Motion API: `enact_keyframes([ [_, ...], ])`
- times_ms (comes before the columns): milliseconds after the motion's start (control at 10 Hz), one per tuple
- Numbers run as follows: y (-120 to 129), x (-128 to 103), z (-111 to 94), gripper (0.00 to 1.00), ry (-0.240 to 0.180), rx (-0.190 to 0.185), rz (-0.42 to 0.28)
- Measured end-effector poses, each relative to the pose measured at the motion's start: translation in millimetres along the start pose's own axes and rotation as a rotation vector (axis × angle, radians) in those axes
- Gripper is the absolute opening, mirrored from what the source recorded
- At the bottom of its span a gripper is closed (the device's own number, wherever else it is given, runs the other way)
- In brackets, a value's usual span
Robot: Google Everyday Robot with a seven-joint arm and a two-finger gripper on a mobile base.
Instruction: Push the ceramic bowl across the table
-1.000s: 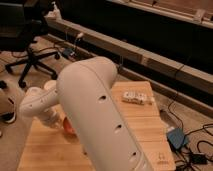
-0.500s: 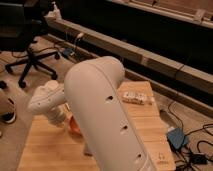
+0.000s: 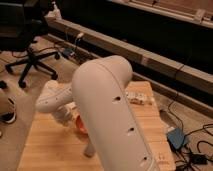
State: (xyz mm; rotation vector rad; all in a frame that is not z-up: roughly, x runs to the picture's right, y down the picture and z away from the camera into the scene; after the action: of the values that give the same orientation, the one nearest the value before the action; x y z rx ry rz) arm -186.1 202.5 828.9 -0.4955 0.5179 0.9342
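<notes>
Hiding behind the big white arm, the gripper (image 3: 70, 116) sits low on the table (image 3: 50, 145) w/ the ceramic bowl (image 3: 80, 124) just right of it, maybe touching; can't tell if the fingers are open or shut.

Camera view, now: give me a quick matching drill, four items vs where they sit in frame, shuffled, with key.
Items:
1. ceramic bowl
2. gripper
3. office chair
4. small packet

Places:
A. floor, upper left
B. on the table, right of the arm
C. table centre, mostly hidden behind the arm
D. low over the table, just left of the bowl

Pairs: 1-C, 2-D, 3-A, 4-B
</notes>
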Motion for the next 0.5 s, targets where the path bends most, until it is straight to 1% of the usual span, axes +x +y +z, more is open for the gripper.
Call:
enact_keyframes([
  [400, -32.8, 16.9, 8.2, 0.00, 0.016, 0.002, 0.067],
  [500, -37.2, 19.6, 9.1, 0.03, 0.018, -0.006, 0.079],
])
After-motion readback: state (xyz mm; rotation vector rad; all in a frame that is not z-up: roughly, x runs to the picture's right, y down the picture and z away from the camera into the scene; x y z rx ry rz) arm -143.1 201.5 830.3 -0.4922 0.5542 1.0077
